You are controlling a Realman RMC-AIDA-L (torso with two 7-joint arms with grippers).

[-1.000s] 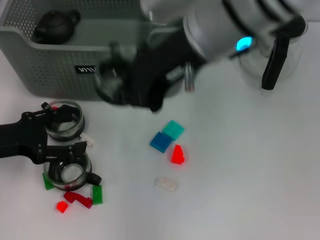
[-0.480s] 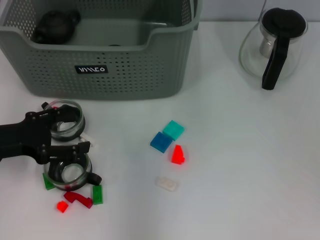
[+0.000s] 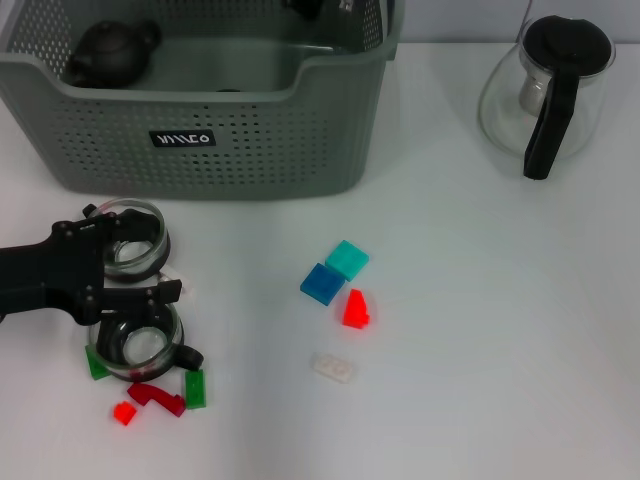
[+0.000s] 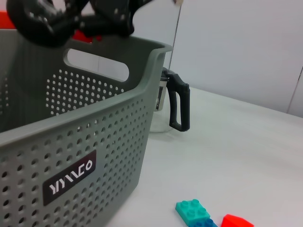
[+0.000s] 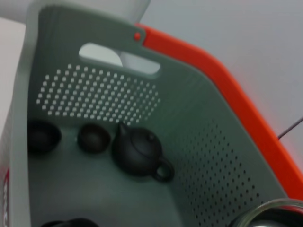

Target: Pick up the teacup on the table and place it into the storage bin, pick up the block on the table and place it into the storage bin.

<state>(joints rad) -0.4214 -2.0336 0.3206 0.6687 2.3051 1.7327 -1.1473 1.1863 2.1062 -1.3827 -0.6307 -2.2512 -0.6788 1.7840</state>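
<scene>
The head view looks steeply down on the white table [image 3: 480, 330], taking in the storage bin [image 3: 250, 150] along the far edge and the glass jug [image 3: 550, 90] at the far right corner. The left wrist view sits high enough to see over the bin's rim, close against the bin's labelled front wall [image 4: 71, 179] — facing along it toward the same jug [image 4: 175, 106]. The right wrist view hangs above the bin, looking down into its interior [image 5: 118, 189] — at the dark teapot [image 5: 139, 151] which the head view also catches.

The right hand [image 3: 320, 8] is cut off above the storage bin [image 3: 200, 150].
</scene>
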